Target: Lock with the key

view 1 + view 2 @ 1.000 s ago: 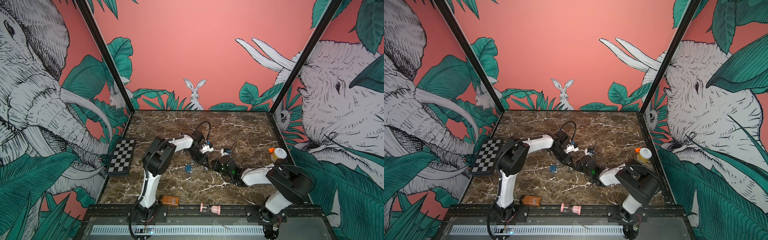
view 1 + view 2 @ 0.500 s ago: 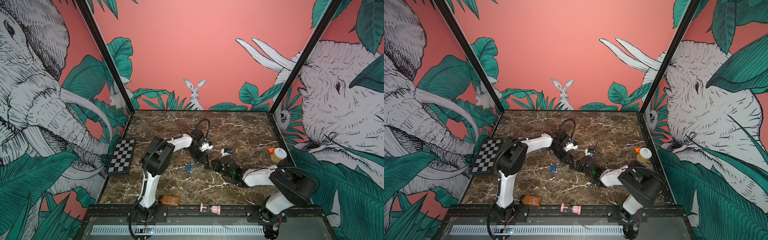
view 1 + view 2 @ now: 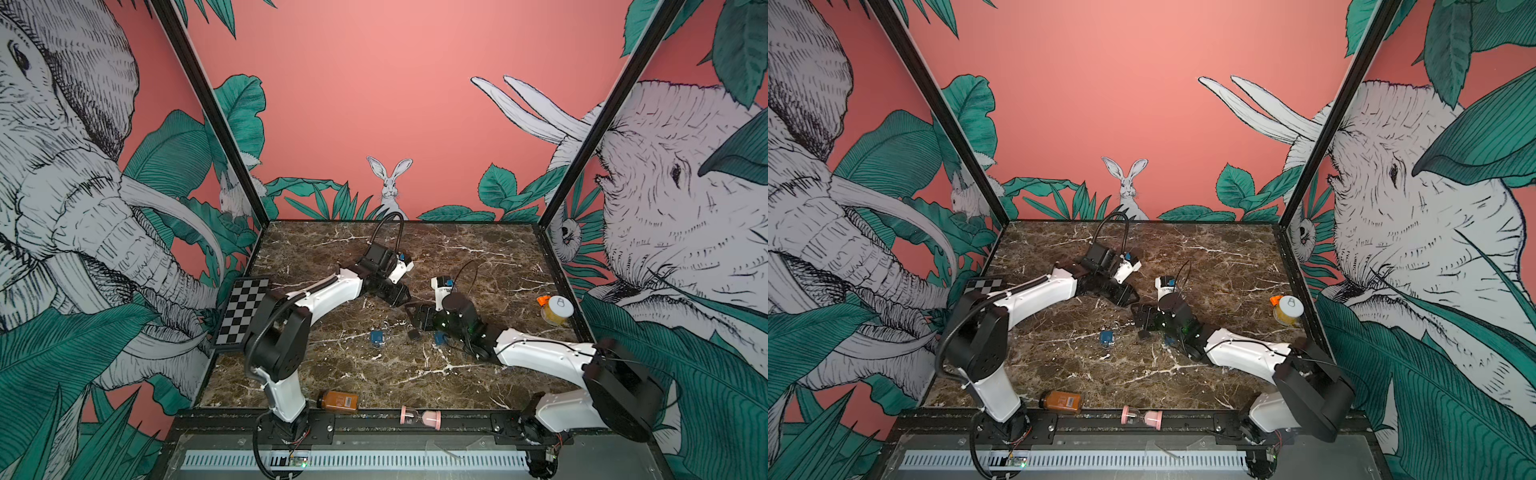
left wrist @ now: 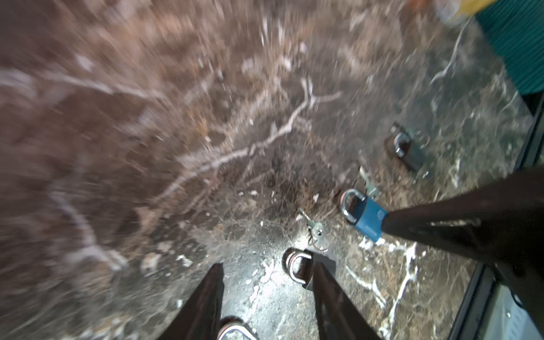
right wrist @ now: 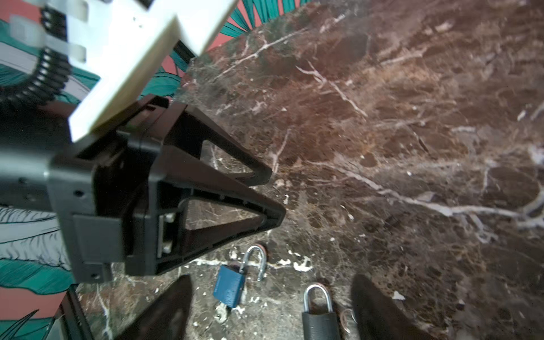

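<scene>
Two white-and-black robot arms reach to the middle of a brown marble table [image 3: 478,257] inside a booth with jungle-print walls. In both top views a small black padlock [image 3: 412,333] lies flat around the middle of the table, just in front of the right gripper [image 3: 419,318]. A blue padlock [image 3: 377,337] lies near it, toward the left edge. The left gripper [image 3: 402,296] hangs just behind, apart from both locks.

The wrist views add detail too small to make out from above. The right wrist view shows the right gripper's fingers [image 5: 379,309] spread wide. The black padlock, its shackle shut, lies loose between them, not gripped. The blue padlock's shackle stands swung open.

The left wrist view shows the left gripper about half open and empty. A key [image 4: 315,229] on a ring lies on the marble just beside the black padlock, touching neither gripper. A second blue padlock [image 4: 363,216], shackle shut, is partly hidden at one end; in the top views the right arm covers part of it. This view is blurred toward its far side.

Compared with a second earlier, the left gripper has drawn back a little from the right one. The right arm's elbow sits lower, nearer the front right corner.
</scene>
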Robot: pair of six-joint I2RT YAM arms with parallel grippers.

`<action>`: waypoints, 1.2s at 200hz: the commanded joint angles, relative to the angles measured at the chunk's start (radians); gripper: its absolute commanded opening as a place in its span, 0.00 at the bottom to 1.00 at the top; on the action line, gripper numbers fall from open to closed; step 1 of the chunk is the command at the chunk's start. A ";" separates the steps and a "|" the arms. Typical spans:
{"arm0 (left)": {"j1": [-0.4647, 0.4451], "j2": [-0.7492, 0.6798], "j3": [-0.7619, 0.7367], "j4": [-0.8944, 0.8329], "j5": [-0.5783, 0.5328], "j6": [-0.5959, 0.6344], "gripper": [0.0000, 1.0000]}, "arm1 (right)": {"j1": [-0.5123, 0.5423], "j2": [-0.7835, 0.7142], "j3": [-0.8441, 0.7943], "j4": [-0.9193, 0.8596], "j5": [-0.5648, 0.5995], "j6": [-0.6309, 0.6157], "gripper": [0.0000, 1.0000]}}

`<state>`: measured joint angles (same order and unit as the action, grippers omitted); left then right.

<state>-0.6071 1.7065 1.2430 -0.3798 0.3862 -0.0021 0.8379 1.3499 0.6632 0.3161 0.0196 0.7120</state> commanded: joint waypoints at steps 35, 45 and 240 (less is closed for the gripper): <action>0.009 -0.293 -0.154 0.237 -0.190 -0.094 0.54 | 0.008 -0.095 0.079 -0.117 0.039 -0.098 0.98; 0.023 -0.329 -0.177 0.241 -0.197 -0.139 0.57 | 0.007 -0.101 0.052 -0.061 0.025 -0.086 0.98; 0.282 -0.848 -0.664 0.196 -0.254 -0.496 0.93 | 0.265 0.462 0.639 -0.748 0.265 0.115 0.81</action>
<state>-0.3637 0.8841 0.6197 -0.2359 0.0582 -0.4194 1.0882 1.7744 1.2636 -0.3691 0.2497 0.7506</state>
